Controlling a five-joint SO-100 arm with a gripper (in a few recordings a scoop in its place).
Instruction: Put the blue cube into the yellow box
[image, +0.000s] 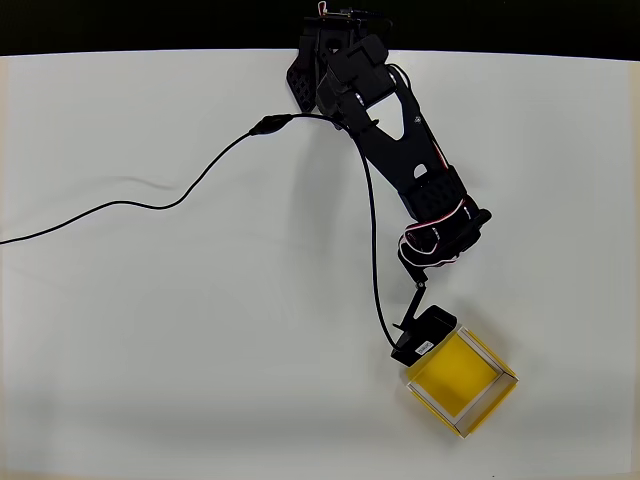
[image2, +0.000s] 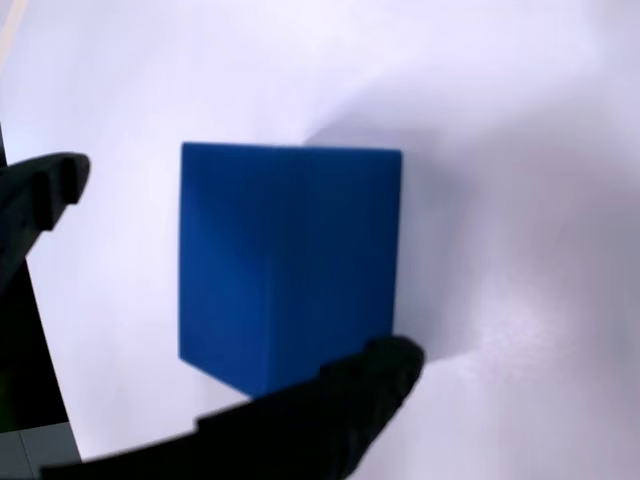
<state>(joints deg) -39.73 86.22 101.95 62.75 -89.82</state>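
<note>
Wrist view: the blue cube (image2: 288, 265) sits between the open claw (image2: 220, 300) fingers, on the white surface (image2: 520, 200). Overhead, the yellow box (image: 462, 382) lies just beside the arm's tip.

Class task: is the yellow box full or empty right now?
Empty. In the overhead view the yellow box shows only bare yellow floor, while the wrist view shows the blue cube on the white table.

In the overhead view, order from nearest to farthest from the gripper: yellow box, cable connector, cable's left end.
1. the yellow box, lower right of the gripper.
2. the cable connector, upper left.
3. the cable's left end, picture's left edge.
</note>
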